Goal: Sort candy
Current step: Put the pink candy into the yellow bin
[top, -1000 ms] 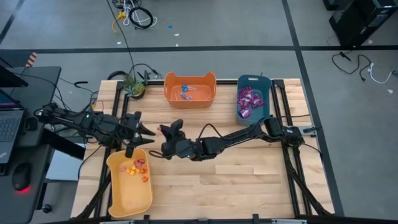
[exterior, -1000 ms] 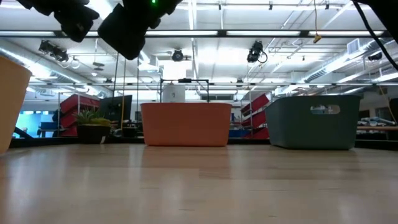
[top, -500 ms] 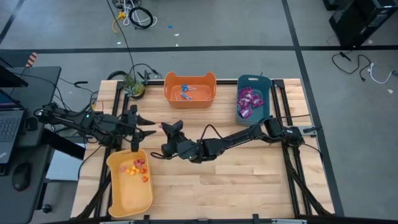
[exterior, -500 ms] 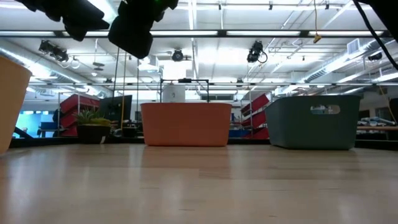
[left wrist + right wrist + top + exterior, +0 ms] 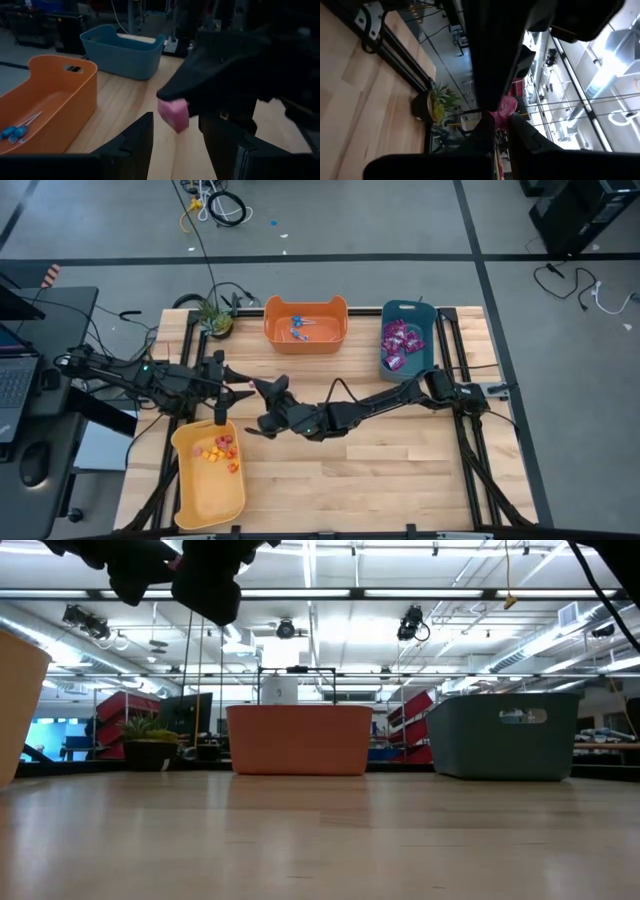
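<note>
My right gripper point(image 5: 256, 391) reaches across to the table's left half and is shut on a small pink candy point(image 5: 173, 114), held in the air. My left gripper point(image 5: 236, 388) is open right beside it. Its two fingers point(image 5: 131, 145) stand on either side of the candy without touching it. Blue lollipops point(image 5: 298, 329) lie in the orange bin point(image 5: 305, 340). Purple packets point(image 5: 399, 342) fill the teal bin point(image 5: 387, 367). Orange and red pieces point(image 5: 221, 451) lie in the yellow bin point(image 5: 205, 490), just nearer than the grippers. My right gripper pinches the pink candy point(image 5: 506, 105) between its two fingertips point(image 5: 192, 85); part of it juts out past them. The fingers lie about level, pointing toward the table's left side. The candy is lifted clear of the table.
A potted plant point(image 5: 214, 318) stands at the far left corner. A laptop and cables point(image 5: 20, 375) sit off the table's left side. Bare wood point(image 5: 370, 470) stretches over the near and right parts of the table.
My right gripper, carrying the pink candy, has risen a little and has turned slightly. In the low view my left gripper has shifted right and my right gripper up.
</note>
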